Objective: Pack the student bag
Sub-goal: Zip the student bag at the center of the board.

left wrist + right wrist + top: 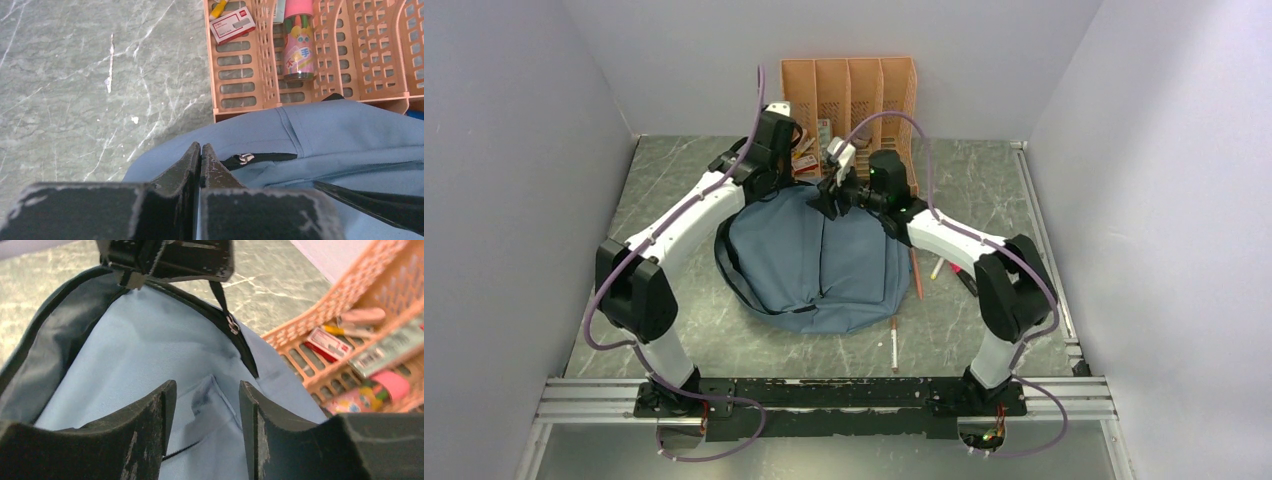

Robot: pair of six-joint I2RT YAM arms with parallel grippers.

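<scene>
Orange file organizer [849,92] holds a pink tube [298,50]; pen [894,345] on table [994,190].

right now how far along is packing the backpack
Done: the backpack's zipper pull is held by the shut left end effector. In hand: the open right end effector hovers over the backpack's fabric, empty. Left: nothing shows inside yet; supplies sit in the orange organizer, pens on the table.

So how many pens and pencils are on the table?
4. An orange pencil, a white pen and a marker right of the student bag; another pen by its near edge. Others may be hidden.
</scene>
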